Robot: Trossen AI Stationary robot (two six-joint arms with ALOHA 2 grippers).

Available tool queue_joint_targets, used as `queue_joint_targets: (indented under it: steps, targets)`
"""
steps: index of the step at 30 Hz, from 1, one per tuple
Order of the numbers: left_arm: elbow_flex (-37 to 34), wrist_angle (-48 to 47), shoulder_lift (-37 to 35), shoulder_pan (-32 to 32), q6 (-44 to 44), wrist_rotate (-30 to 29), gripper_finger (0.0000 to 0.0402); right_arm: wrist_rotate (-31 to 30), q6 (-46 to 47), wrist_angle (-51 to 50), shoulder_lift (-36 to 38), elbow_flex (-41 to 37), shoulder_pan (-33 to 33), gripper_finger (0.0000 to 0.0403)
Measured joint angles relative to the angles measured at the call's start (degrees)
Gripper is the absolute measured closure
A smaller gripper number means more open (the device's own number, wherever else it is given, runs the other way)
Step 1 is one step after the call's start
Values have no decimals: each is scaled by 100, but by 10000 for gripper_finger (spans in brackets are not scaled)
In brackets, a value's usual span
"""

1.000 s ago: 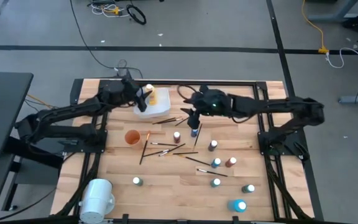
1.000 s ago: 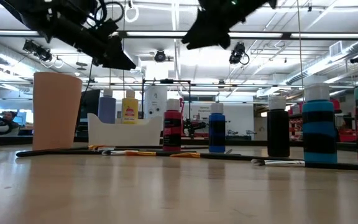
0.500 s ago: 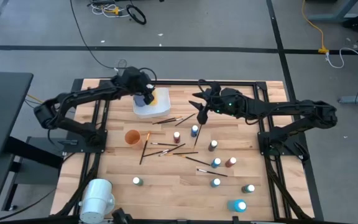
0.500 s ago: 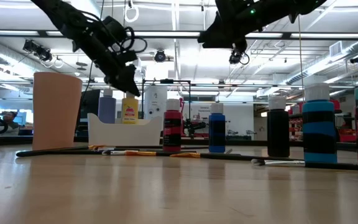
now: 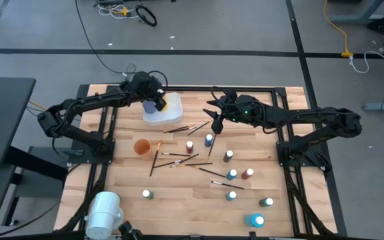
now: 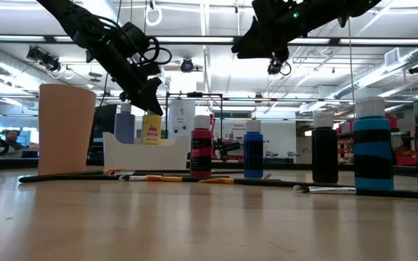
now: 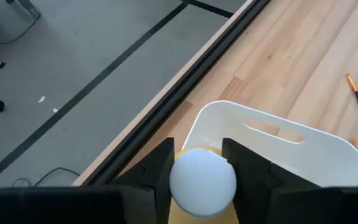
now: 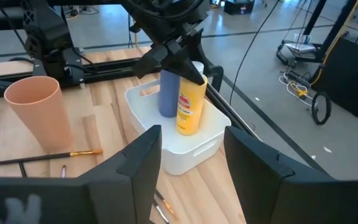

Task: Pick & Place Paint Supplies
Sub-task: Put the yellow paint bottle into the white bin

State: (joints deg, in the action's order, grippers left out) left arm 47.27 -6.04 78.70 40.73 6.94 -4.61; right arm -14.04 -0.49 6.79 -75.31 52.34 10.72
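1. The left gripper (image 7: 197,163) is down over the white rectangular plastic tub (image 5: 157,117) at the far left of the table, its two dark fingers (image 7: 155,174) flanking the white cap of the yellow paint bottle (image 8: 190,106) standing inside; I cannot tell from here whether the pads press the cap or stand just off it.
2. A blue-bodied bottle (image 8: 168,93) stands upright in the tub just beside the yellow one.
3. The tub sits near the table's far edge, close to the black frame rail (image 7: 185,87); bare grey floor lies beyond that rail.
4. The right gripper (image 5: 217,122) hangs above the far middle of the table, its fingers spread wide and holding nothing, well apart from the tub.
5. Almost under it stand a blue paint bottle (image 5: 209,141) and a dark red one (image 5: 190,146), both upright, with thin dark-handled brushes (image 5: 179,160) lying crossed around them.
6. A salmon-coloured plastic cup (image 5: 142,147) stands upright on the near side of the tub, an orange-tipped brush (image 5: 155,159) just beside it.
7. More white-capped bottles (image 5: 239,175) are scattered over the near right part of the wooden tabletop (image 5: 185,200), well apart from each other, with a larger teal bottle (image 5: 255,221) near the near edge.
8. A large white cylinder (image 5: 104,212) lies at the near left corner.
9. The broadest open wood is the near middle strip, between the cylinder and the scattered bottles.
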Motion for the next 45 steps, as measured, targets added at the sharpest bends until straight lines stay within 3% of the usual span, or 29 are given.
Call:
queue_joint_targets:
  steps: [13,20,31,38,45]
  targets:
    - [-20,-581,-740,2,-30,-683,272,-2,-2,3,-4,0,0,224]
    - [-61,-658,-698,28,-480,-702,269,-4,27,2,-4,0,0,224]
    - [-48,-556,-268,174,-483,-1086,274,6,116,4,-4,0,0,224]
    - [-46,-501,-197,214,-527,-1360,238,9,122,2,-4,2,0,224]
    - [-50,-514,-197,188,-350,-1850,229,11,136,0,-4,2,0,224]
